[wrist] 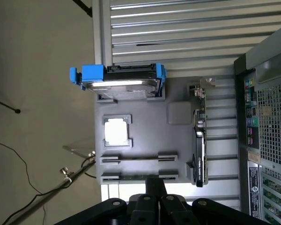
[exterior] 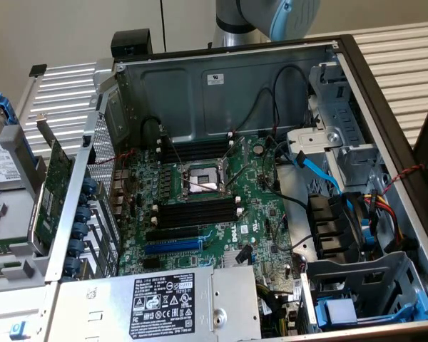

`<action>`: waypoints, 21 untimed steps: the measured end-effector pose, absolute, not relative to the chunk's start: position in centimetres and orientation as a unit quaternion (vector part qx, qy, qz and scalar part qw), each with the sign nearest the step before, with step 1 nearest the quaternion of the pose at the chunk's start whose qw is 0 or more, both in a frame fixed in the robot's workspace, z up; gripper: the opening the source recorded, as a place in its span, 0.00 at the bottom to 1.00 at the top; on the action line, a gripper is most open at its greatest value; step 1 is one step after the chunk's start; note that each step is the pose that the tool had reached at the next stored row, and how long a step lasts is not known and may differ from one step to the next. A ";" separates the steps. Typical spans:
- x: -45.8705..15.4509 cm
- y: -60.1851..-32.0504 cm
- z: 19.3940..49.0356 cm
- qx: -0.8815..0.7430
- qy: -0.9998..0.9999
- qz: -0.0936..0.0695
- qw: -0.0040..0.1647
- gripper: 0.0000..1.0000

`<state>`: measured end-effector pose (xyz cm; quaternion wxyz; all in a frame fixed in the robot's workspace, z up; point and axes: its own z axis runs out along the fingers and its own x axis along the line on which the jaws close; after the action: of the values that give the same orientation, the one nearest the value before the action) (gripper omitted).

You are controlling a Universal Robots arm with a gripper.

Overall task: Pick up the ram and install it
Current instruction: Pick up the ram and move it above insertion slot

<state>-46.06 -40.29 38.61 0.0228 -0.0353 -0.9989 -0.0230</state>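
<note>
The ram (wrist: 133,176) is seen in the wrist view as a thin green strip standing on edge in a grey holder tray (wrist: 145,136), held between two small end brackets along the tray's edge that lies nearest the gripper (wrist: 154,182). It is not yet seated in the computer. The gripper is shown as black linkages ending in one narrow dark column, so it is judged to be drawn together with no gap visible, and nothing is gripped in it. Its tip is seen in line with the ram's slot, though whether anything is touched cannot be told. On the same tray a hard drive (wrist: 122,77) in a blue carrier is placed at the far edge, a square processor chip (wrist: 117,131) is set in a recess between the drive and the ram, and a green expansion card (wrist: 200,136) is stood on edge along the side facing the computer case (exterior: 221,85). The tray rests on a slatted metal table (wrist: 178,28), just beside the case. In the exterior view the case is shown open, with the motherboard (exterior: 200,235) exposed. Two banks of black memory slots (exterior: 196,214) with white end clips are laid on either side of the processor socket (exterior: 200,182). A power supply (exterior: 164,299) with a printed label is seen at the near edge, and the robot arm (exterior: 267,18) is seen behind the far wall of the case.
</note>
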 end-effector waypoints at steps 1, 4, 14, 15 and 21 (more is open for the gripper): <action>-46.1 -40.3 38.6 -0.030 -0.999 -0.023 0.023 0.11; -46.0 -40.3 38.6 -0.002 -0.999 -0.022 0.024 0.11; -46.0 -40.3 38.6 0.088 -0.996 -0.020 0.026 0.11; -46.0 -40.3 38.6 0.098 -0.995 -0.020 0.026 0.11; -46.0 -40.3 38.6 0.152 -0.988 -0.018 0.027 0.11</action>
<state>-46.05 -40.30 38.56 0.0268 0.1517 -0.9879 -0.0181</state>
